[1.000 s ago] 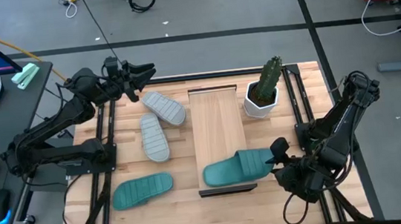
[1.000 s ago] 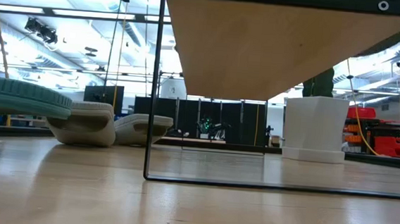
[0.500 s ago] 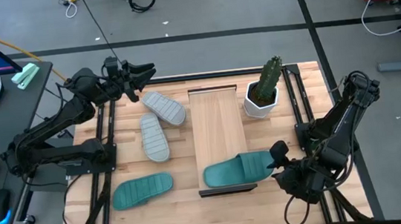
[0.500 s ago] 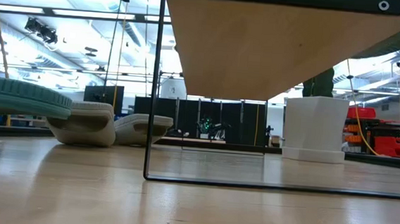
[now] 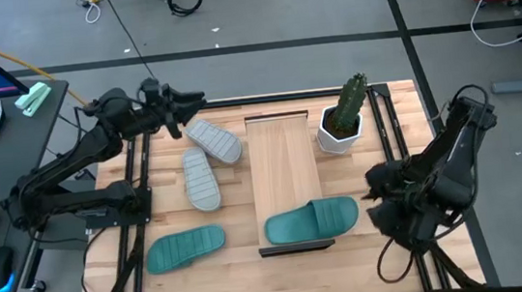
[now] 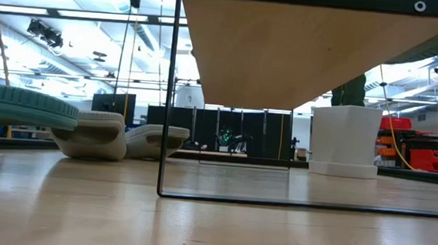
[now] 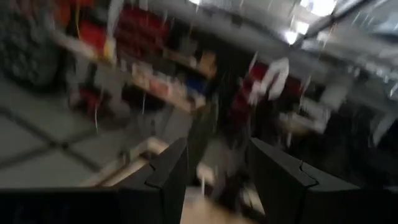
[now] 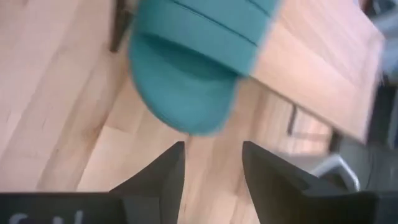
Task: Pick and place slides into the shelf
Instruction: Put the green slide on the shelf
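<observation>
Resting rubbery teal slide — light-wood shelf

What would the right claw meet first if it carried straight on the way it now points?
Probably the toe end of the teal-green rubbery sandal lying on the long light-wood shelf board; the right claw, open, points straight at it.

Both arms are hanging over the edges of the worktop, and their claws are holding nothing.

The left claw is pointing inward at the far left corner, its two fingers standing apart with a gap between them. The right claw is sitting at the near right side, the arm folded behind it, with its fingers also parted.
</observation>
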### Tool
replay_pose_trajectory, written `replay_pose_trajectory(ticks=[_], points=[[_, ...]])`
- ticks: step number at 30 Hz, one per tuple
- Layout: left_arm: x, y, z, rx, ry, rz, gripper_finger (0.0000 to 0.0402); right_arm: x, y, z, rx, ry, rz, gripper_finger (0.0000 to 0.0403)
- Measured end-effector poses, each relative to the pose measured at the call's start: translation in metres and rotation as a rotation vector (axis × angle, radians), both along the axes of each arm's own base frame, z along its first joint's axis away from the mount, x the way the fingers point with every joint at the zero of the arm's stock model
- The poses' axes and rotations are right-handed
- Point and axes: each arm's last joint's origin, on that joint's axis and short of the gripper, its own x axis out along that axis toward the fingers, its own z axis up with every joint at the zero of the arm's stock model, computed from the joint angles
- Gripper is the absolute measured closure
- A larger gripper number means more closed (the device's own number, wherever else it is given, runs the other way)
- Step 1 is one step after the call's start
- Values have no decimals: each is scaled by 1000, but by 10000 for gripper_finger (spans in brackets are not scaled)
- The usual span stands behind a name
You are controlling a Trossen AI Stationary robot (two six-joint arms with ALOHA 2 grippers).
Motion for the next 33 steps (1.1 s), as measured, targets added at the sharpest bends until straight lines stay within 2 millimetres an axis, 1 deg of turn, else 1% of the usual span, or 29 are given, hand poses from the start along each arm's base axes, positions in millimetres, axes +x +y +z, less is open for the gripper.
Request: replay_pose_trajectory(ticks=[4,7,9,13,16,20,25,28,31,33], points=[[-2,-6,-22,-144,202,-154,229,-10,-13,15,51,-42,-106,242],[-6,-15,-41,-299,368,-267,228,-15,-21,20,84,-99,-155,246],[-8,-22,-52,-378,475,-302,226,-18,-26,22,88,-125,-171,249],[-11,-39,-66,-480,645,-360,223,-19,-35,26,81,-179,-199,250],[-11,-53,-72,-503,731,-390,225,-16,-44,29,69,-220,-248,250],[-10,-69,-75,-486,800,-429,226,-10,-59,33,54,-267,-338,251],[-9,-85,-85,-477,935,-475,216,-4,-77,36,46,-345,-493,252],[-4,-93,-91,-483,1002,-489,206,-1,-83,36,47,-358,-546,252],[3,-99,-102,-489,1050,-501,190,1,-85,37,52,-367,-562,253],[6,-104,-114,-497,1098,-508,178,3,-86,37,59,-373,-569,255]])
